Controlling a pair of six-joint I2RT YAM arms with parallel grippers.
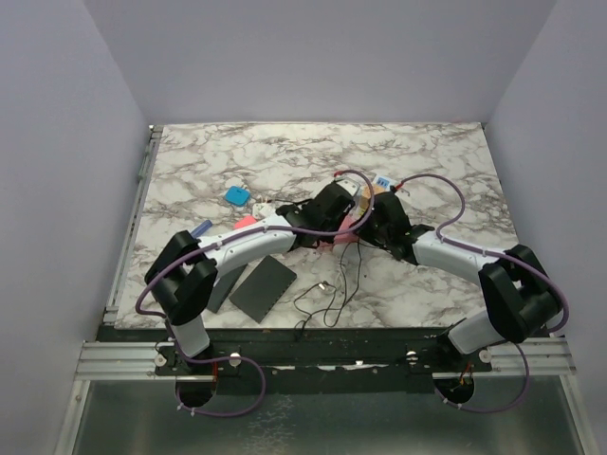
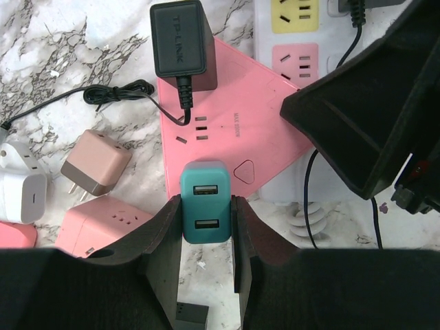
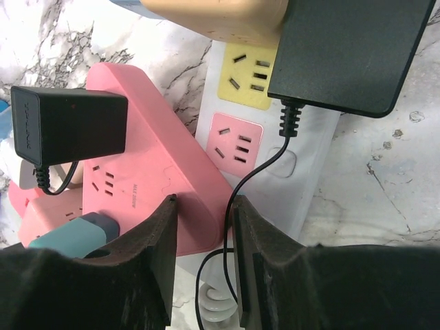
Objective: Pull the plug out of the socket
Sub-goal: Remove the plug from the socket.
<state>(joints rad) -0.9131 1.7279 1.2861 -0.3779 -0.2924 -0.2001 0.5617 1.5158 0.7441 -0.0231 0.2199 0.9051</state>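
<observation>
A teal two-port USB plug (image 2: 205, 184) sits in a pink power strip (image 2: 234, 117), and my left gripper (image 2: 205, 206) is shut on its sides. The white socket strip (image 2: 263, 34), with yellow and pink outlets, lies under the pink strip's far end. A big black adapter (image 3: 350, 48) is plugged into the white socket strip (image 3: 289, 179). Its thin cord (image 3: 254, 179) runs down between my right fingers. My right gripper (image 3: 203, 206) straddles the rounded end of the pink strip (image 3: 151, 158), jaws slightly apart. From above, both grippers (image 1: 327, 204) (image 1: 372, 220) meet mid-table.
A black TP-LINK adapter (image 2: 179, 41) also sits in the pink strip. Loose chargers lie to the left: a tan one (image 2: 96, 161), a white one (image 2: 24, 196) and a pink cube (image 2: 103, 223). Flat black pads (image 1: 264, 286) and a loose thin cable (image 1: 322, 299) lie near the front edge.
</observation>
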